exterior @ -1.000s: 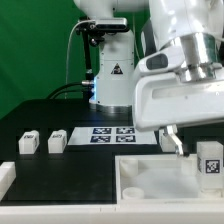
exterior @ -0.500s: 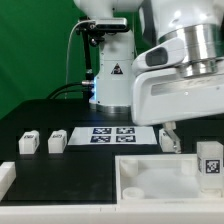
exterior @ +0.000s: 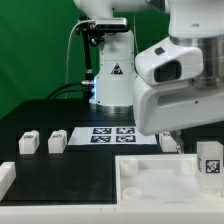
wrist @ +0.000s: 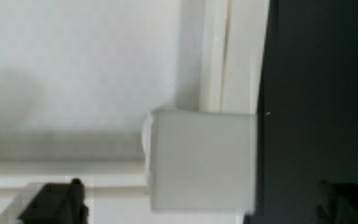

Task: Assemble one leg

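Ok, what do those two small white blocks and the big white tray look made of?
Both legs: probably hard white plastic, matte; uniform colour, crisp edges, no grain. Tray: likely the same plastic, smooth and dull, with a moulded round socket.

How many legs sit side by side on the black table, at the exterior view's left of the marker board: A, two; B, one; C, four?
A: one leg and a second leg stand a little apart on the table, at the exterior view's left of the marker board.
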You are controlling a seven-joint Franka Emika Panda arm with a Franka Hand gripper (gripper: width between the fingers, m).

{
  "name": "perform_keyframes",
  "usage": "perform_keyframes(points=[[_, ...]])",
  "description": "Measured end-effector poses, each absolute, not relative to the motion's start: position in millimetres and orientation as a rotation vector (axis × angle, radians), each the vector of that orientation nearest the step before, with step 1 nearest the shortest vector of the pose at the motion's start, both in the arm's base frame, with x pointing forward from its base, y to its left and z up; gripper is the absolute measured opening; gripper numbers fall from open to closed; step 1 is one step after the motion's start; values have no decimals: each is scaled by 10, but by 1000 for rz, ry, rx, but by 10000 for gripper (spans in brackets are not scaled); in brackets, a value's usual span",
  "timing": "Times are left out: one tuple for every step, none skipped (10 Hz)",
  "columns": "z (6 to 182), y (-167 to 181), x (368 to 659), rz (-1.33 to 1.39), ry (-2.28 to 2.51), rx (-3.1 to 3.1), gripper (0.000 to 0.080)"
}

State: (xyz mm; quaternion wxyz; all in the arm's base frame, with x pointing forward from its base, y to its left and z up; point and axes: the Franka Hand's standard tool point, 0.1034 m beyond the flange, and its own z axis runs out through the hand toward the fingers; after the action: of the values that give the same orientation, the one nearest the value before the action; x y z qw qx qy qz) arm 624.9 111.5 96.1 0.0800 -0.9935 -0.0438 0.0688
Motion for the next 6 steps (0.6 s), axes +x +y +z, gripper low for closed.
perform_keyframes(points=[[927,1122,6232,199,-131,-2973,649],[886,1153,6236,182,-133,-2976,649],[867,1170,6247,159,-135,-2979,649],[866,1166,6245,161,-134,-2978,649],[865,1165,6245,161,-134,-2978,525],[865,1165,6245,161,-134,-2978,387]])
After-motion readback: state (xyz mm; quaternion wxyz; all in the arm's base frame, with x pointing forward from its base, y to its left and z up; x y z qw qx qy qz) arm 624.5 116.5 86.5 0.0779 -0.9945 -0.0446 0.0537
